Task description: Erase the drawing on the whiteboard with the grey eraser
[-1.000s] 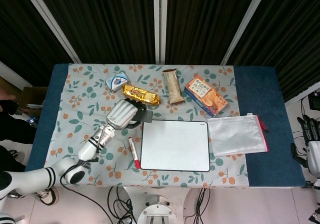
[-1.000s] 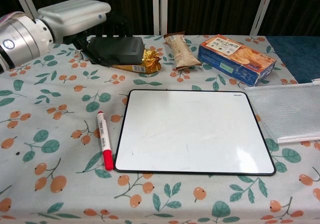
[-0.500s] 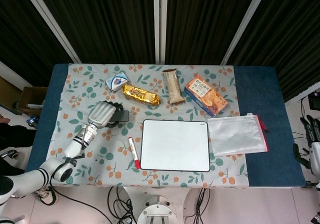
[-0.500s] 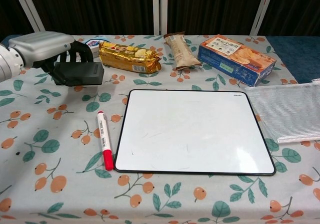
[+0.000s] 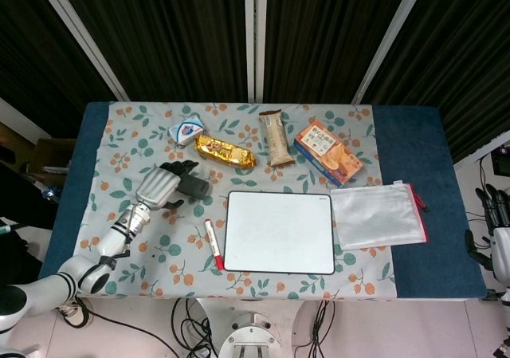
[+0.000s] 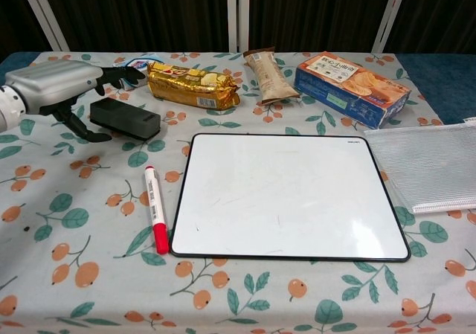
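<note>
The grey eraser (image 5: 194, 187) (image 6: 125, 118) lies flat on the flowered cloth, left of the whiteboard's far corner. My left hand (image 5: 157, 186) (image 6: 56, 87) sits just to its left with fingers spread apart around the eraser's left end, holding nothing. The whiteboard (image 5: 279, 232) (image 6: 290, 196) lies in the middle near the front edge; its surface looks white with only faint smudges. My right hand (image 5: 496, 230) hangs off the table at the far right edge of the head view, fingers extended and empty; the chest view does not show it.
A red marker (image 5: 213, 244) (image 6: 155, 209) lies along the whiteboard's left side. Behind are a gold snack pack (image 5: 225, 151) (image 6: 195, 85), a snack bar (image 5: 276, 137) (image 6: 266, 74), a biscuit box (image 5: 328, 152) (image 6: 352, 87) and a blue-white packet (image 5: 186, 129). A mesh zip pouch (image 5: 378, 215) (image 6: 428, 167) lies right of the board.
My left hand carried the eraser from the board's far-left corner leftward, set it down on the cloth and opened its fingers. The right hand has hardly moved.
</note>
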### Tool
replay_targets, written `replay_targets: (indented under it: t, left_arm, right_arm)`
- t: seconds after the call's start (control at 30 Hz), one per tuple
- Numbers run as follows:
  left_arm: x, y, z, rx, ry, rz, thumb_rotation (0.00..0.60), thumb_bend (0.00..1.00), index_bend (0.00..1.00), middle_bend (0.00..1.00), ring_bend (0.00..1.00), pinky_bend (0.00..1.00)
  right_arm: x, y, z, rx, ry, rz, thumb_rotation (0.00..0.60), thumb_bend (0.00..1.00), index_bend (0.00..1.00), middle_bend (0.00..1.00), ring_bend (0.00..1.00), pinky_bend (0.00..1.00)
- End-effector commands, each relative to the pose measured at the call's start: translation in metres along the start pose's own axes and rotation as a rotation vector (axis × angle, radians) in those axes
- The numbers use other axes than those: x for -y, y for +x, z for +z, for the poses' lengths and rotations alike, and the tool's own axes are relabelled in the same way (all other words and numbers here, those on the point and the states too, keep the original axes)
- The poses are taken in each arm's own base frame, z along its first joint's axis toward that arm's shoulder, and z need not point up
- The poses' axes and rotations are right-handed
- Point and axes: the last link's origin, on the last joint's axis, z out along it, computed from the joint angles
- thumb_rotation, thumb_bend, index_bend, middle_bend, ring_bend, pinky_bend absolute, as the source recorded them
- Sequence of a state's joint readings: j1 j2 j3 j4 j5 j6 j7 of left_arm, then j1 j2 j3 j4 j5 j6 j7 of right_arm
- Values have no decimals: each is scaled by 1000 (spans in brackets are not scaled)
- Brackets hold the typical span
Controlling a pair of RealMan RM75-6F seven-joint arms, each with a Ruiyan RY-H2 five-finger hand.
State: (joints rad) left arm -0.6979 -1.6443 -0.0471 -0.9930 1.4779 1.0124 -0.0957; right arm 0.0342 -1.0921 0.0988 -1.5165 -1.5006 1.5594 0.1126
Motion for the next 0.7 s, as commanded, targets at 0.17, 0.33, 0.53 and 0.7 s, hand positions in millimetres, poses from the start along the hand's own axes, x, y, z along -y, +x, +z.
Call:
replay_targets:
  t: [0.17, 0.33, 0.53, 0.7]
  left_arm:
    - [6, 8, -7, -53, 9, 0, 600, 122, 51, 73, 119, 252]
    - [28, 39, -39, -202, 87, 6, 600, 62, 43, 48, 93, 221]
    - [54, 65, -115, -259, 264, 51, 372, 43, 43, 63, 74, 193]
    - [61, 52, -193, -271, 397, 22, 300, 42, 45, 68, 74, 194]
  right_arm:
    - [-1, 1, -1, -4, -3, 2, 600, 396, 0, 0, 0, 0]
    - [-3, 5, 0, -23, -5, 4, 600, 396, 0, 0, 0, 0]
    - [-11, 7, 0, -57, -9, -63, 600, 388, 0, 0, 0, 0]
    - [-19, 1, 4, -38, -33, -128, 600, 371, 0, 0, 0, 0]
